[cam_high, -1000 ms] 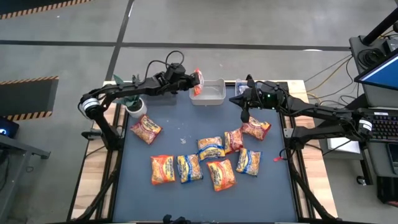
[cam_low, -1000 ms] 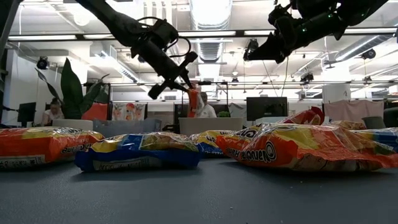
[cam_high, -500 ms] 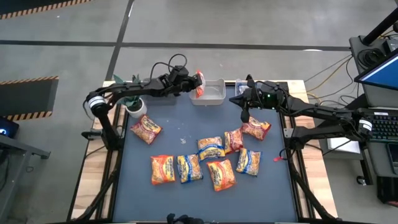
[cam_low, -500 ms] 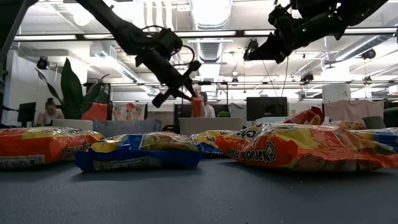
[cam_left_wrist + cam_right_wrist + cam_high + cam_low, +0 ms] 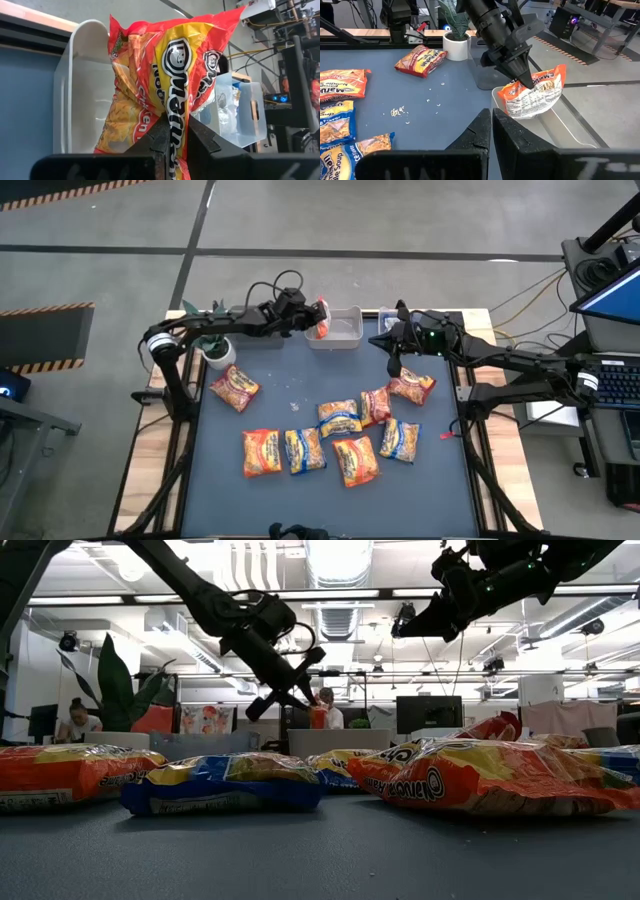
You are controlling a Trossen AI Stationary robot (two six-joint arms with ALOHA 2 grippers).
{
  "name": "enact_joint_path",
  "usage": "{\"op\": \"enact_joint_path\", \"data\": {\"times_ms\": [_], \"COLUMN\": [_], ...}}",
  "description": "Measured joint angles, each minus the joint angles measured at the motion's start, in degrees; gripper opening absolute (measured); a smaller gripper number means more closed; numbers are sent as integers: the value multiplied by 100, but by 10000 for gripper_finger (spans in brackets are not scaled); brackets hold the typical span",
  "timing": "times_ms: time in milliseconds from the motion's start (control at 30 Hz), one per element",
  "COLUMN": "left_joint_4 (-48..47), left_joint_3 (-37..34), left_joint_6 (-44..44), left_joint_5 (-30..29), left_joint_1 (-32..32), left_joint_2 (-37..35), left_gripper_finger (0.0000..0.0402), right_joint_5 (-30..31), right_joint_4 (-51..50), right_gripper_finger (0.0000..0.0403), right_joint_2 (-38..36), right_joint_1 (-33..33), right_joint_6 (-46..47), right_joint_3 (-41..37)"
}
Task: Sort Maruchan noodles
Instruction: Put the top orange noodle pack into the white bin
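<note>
The crinkly orange plastic ramen packet (image 5: 160, 85) hangs pinched in the left gripper (image 5: 312, 317) jaws, over the left part of the clear plastic bin (image 5: 345, 330) at the counter's far side. To land it well, carry it fully over the bin's middle, lower, then release. The right gripper (image 5: 391, 346) hovers nearby, jaws closed and empty.
</note>
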Motion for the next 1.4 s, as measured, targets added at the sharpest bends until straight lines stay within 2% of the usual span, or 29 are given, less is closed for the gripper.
{"op": "enact_joint_path", "data": {"times_ms": [400, 767, 1167, 1400], "left_joint_4": [-215, -518, -508, -547], "left_joint_3": [0, 0, 0, 52], "left_joint_6": [297, 181, -22, -22], "left_joint_5": [2, -26, -9, 253], "left_joint_1": [20, 57, 63, 75], "left_joint_2": [2, -2, -4, -25], "left_gripper_finger": [19, 19, 65, 73], "right_joint_5": [0, 0, 1, 1], "right_joint_4": [-1, 0, -2, -7], "right_gripper_finger": [9, 9, 9, 9], "right_joint_2": [0, 0, 0, 0], "right_joint_1": [0, 0, 0, 0], "right_joint_6": [4, 15, 8, 2], "right_joint_3": [-2, -2, -2, -2]}}
